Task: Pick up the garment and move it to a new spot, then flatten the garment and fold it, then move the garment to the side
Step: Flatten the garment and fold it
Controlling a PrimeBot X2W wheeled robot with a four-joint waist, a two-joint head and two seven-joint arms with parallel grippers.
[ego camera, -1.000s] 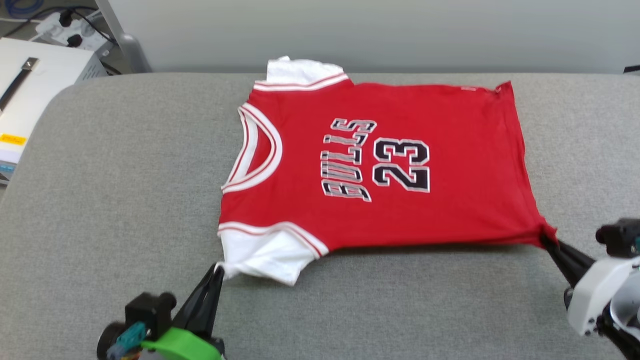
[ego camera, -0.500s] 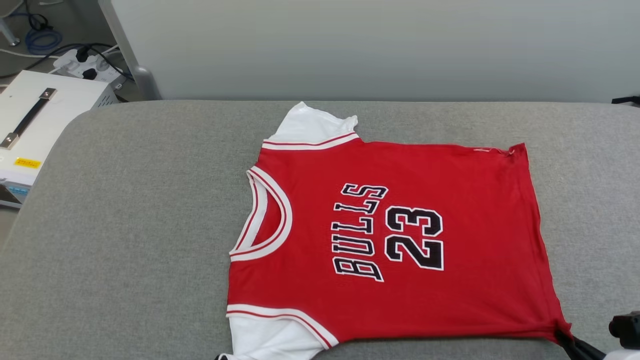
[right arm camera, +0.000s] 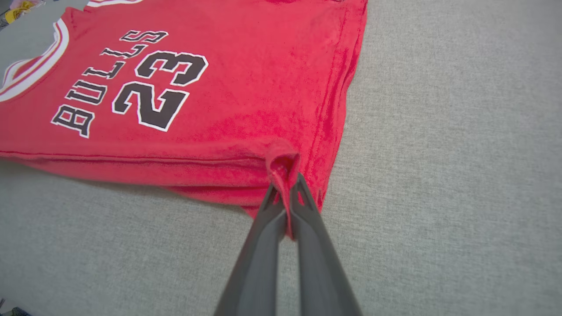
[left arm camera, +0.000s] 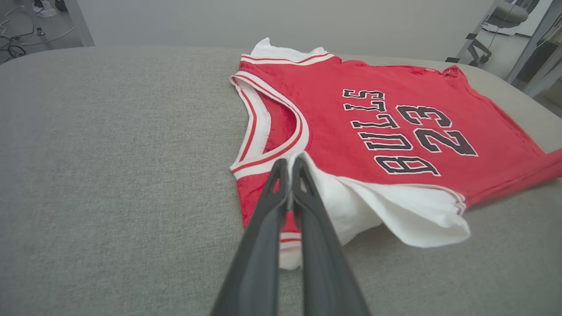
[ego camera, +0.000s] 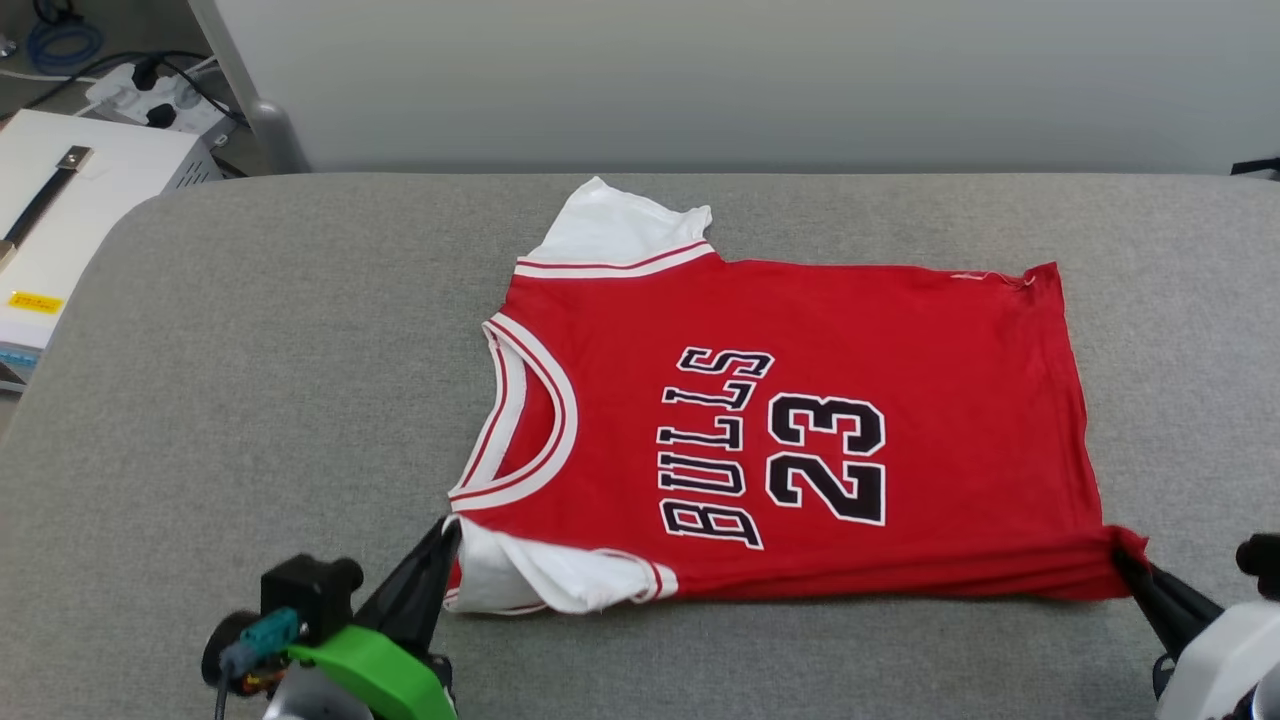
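Since a second earlier the near sleeve (ego camera: 560, 580) had drawn in toward the collar (ego camera: 525, 420); the garment (ego camera: 800, 400) lay central on the worktop (ego camera: 250, 350), left jaws shut on that sleeve at seven o'clock, right jaws shut on its hem corner (ego camera: 1120, 545) at four, seemingly to fold the near edge.
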